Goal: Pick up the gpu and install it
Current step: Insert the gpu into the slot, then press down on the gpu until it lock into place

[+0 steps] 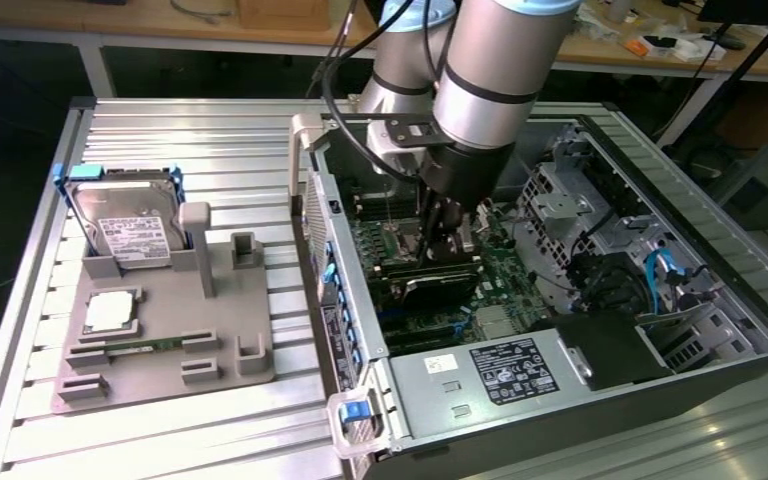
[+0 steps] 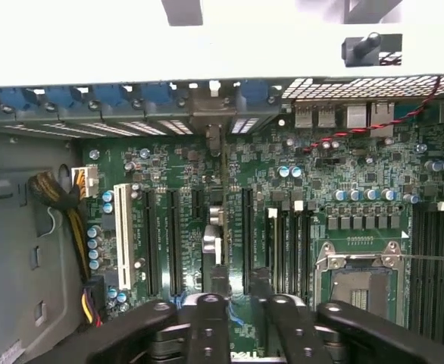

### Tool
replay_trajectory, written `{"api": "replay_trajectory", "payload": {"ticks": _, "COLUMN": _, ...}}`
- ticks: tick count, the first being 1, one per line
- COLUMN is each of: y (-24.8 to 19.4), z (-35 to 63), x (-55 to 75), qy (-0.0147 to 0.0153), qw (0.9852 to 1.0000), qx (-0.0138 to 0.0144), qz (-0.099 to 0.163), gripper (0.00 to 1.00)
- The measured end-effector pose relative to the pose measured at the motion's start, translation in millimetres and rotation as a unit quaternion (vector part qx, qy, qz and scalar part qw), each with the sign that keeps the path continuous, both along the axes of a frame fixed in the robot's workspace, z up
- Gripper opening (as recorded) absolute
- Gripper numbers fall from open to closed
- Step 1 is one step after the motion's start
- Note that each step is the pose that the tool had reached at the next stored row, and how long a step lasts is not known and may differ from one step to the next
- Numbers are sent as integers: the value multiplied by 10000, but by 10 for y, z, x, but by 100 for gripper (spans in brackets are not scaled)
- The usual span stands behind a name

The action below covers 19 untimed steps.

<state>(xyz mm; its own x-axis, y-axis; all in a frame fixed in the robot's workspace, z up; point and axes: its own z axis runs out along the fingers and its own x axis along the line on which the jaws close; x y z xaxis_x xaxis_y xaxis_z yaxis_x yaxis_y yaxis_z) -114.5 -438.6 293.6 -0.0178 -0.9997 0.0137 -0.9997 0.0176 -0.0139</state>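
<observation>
One claw (image 1: 444, 235) above gpu (image 1: 427, 283) inside case (image 1: 704, 290), hard drive (image 1: 124, 222) aside

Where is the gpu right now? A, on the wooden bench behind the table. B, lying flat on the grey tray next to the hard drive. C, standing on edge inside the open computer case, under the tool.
C: the gpu stands on edge inside the open computer case, just below the tool, while the grey tray holds the hard drive.
</observation>
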Motion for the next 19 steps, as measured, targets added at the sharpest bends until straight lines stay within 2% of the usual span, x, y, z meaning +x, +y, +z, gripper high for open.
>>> {"api": "replay_trajectory", "payload": {"ticks": 1, "y": 3, "z": 0, "x": -1, "qy": 0, "qw": 10000, "qx": 1, "qz": 0, "gripper": 20}}
{"api": "replay_trajectory", "payload": {"ticks": 2, "y": 3, "z": 0, "x": -1, "qy": 0, "qw": 10000, "qx": 2, "qz": 0, "gripper": 20}}
{"api": "replay_trajectory", "payload": {"ticks": 3, "y": 3, "z": 0, "x": -1, "qy": 0, "qw": 10000, "qx": 3, "qz": 1, "gripper": 14}}
{"api": "replay_trajectory", "payload": {"ticks": 17, "y": 3, "z": -1, "x": -3, "qy": 0, "qw": 10000, "qx": 3, "qz": 0, "gripper": 14}}
{"api": "replay_trajectory", "payload": {"ticks": 19, "y": 9, "z": 0, "x": -68, "qy": -13, "qw": 10000, "qx": 3, "qz": 0, "gripper": 14}}
